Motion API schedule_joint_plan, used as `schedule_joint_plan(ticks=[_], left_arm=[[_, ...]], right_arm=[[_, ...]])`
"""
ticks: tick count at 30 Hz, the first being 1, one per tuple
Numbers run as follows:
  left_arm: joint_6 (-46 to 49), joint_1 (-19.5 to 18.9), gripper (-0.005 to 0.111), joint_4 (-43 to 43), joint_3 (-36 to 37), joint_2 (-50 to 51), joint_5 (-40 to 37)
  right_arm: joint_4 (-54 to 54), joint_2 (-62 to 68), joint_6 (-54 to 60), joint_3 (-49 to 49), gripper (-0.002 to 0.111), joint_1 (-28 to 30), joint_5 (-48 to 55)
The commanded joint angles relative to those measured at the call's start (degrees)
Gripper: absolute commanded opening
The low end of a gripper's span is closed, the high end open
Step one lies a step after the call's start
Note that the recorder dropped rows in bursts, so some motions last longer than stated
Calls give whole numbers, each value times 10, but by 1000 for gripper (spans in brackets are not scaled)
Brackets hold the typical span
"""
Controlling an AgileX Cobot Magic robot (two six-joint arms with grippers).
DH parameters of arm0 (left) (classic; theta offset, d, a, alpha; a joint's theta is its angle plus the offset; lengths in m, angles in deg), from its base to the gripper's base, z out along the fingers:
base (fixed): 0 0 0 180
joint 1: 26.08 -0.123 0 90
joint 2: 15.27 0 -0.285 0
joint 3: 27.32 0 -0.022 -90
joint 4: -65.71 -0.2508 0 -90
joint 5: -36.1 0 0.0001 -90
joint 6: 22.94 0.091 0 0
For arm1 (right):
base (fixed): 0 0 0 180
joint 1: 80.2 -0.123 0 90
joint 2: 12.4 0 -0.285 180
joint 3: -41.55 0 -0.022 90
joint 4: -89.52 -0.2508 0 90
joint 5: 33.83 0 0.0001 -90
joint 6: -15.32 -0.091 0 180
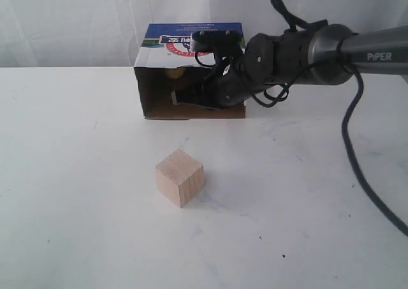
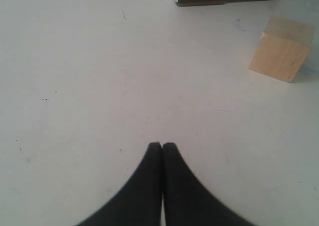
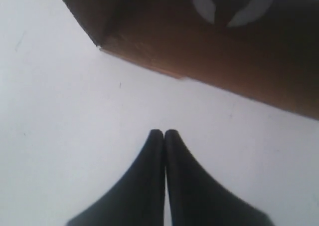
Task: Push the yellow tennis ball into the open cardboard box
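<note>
The open cardboard box (image 1: 191, 40) stands at the back of the table, its dark opening facing the front. A dim yellowish patch inside it, at the upper left of the opening, looks like the yellow tennis ball (image 1: 173, 74); its seam is too faint to make out. My right gripper (image 1: 178, 97) reaches across the box mouth from the right. In the right wrist view this gripper (image 3: 163, 132) is shut and empty over the white table, just short of the box's brown edge (image 3: 164, 71). My left gripper (image 2: 162, 144) is shut and empty above bare table.
A pale wooden cube (image 1: 180, 177) sits in front of the box near the table's middle; the left wrist view shows this cube (image 2: 281, 51) too. The right arm's black cable (image 1: 357, 168) trails down the right side. White curtains hang behind the table.
</note>
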Motion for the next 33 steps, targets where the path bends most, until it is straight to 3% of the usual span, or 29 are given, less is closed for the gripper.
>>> schedule_joint_plan(ticks=[1, 5, 9, 15, 23, 33], left_arm=[[-1, 4, 0, 9, 2, -3, 0], [-2, 4, 0, 9, 2, -3, 0], [-2, 4, 0, 9, 2, -3, 0], [-1, 4, 0, 9, 2, -3, 0], [-1, 4, 0, 9, 2, -3, 0], [0, 4, 0, 9, 2, -3, 0]], right_arm=[[5, -76, -2, -29, 0, 3, -111], [5, -170, 42, -95, 0, 5, -201], [5, -266, 105, -159, 0, 5, -207], [6, -469, 126, -348, 0, 4, -296], [6, -651, 103, -481, 0, 4, -166], [21, -862, 109, -537, 0, 5, -39]])
